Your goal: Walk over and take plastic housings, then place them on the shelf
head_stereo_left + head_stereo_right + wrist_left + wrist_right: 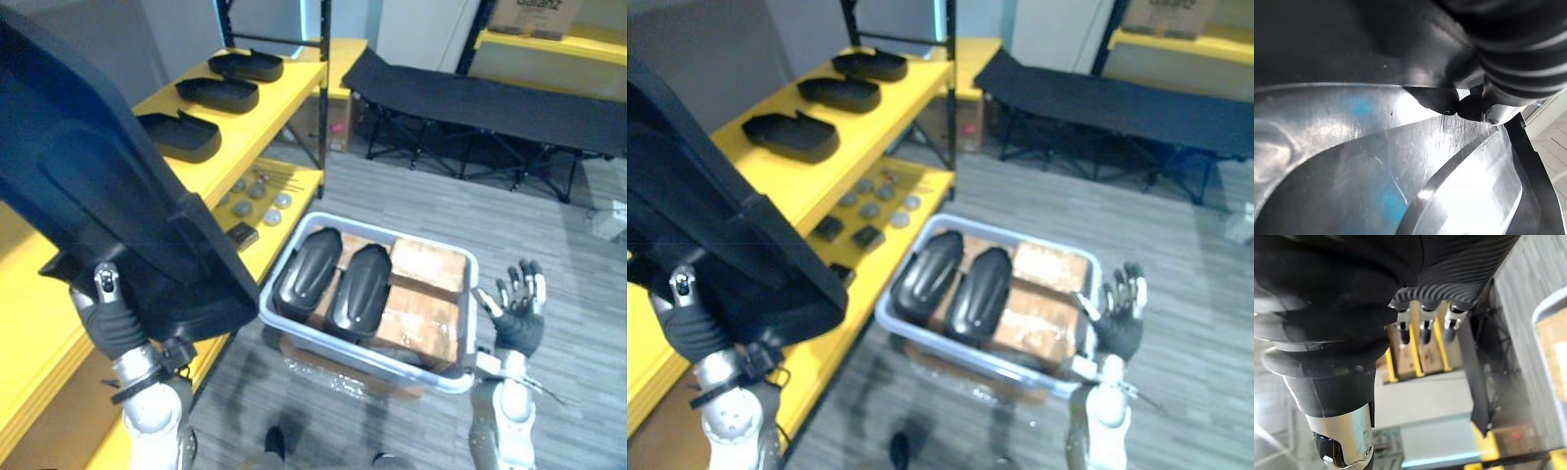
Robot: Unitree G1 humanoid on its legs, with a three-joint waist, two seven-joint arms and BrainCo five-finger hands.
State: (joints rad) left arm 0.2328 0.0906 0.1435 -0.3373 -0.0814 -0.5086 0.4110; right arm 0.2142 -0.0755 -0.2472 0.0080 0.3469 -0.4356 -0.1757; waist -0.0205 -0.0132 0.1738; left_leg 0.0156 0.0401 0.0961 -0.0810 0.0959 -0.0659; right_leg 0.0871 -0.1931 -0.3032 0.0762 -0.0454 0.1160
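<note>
- Left robot hand [108, 308] is up close at the near left, carrying a big black plastic housing [98, 166] lifted high beside the shelf. Its fingers are tucked behind the part, so I cannot tell how it grips.
- Right robot hand [519, 304] stands upright with its fingers spread and relaxed, holding nothing, just beside the right end of the crate [343, 348].
- Next out, the grey crate sits on the floor stack with two more housings [333, 274] lying side by side in its left half and cardboard boxes [426, 274] filling the rest.
- Further on, the yellow shelf [279, 103] already carries three housings [217, 93] in a row on its upper level.
- My read: well under way. Three are placed, one is in the air and not yet set down, and two are left to fetch. There looks to be free yellow surface at the shelf's near end for the carried one.
</note>
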